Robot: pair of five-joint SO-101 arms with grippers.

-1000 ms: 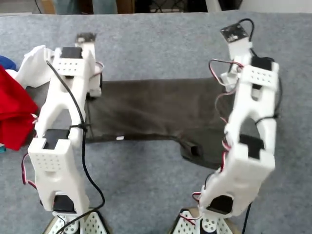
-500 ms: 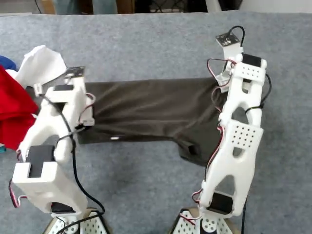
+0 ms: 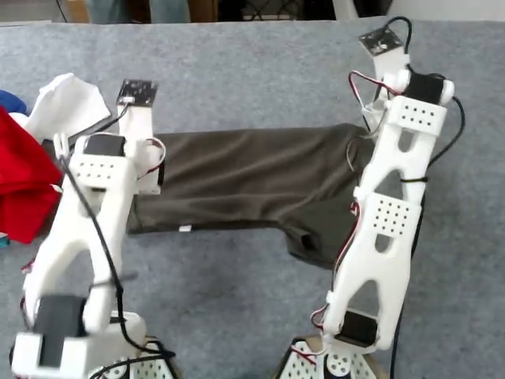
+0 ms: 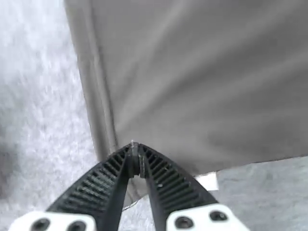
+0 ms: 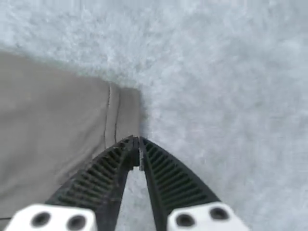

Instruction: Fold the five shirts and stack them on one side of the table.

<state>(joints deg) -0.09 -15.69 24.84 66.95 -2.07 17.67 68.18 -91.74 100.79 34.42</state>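
A dark grey-brown shirt (image 3: 245, 178) lies flat across the middle of the grey table, folded into a long band with one flap hanging out at its near right (image 3: 316, 237). My left arm (image 3: 102, 170) stands over the shirt's left end. Its gripper (image 4: 134, 160) is shut, tips held a little above the hem (image 4: 98, 110) at the shirt's left edge, and the cloth there lies flat. My right arm (image 3: 402, 134) is at the shirt's right end. Its gripper (image 5: 139, 155) is shut, tips just off the shirt's far corner (image 5: 126, 108), over bare table.
A red garment (image 3: 20, 181), a white one (image 3: 67, 103) and a bit of blue cloth (image 3: 8, 101) are heaped at the table's left edge. A small white tag (image 3: 185, 229) shows at the shirt's near edge. Bare grey table (image 3: 260, 71) lies beyond the shirt.
The left arm drew back toward its base, then came forward again over the shirt's left end. The right arm barely moved, staying by the shirt's far right corner. The shirt has barely shifted.
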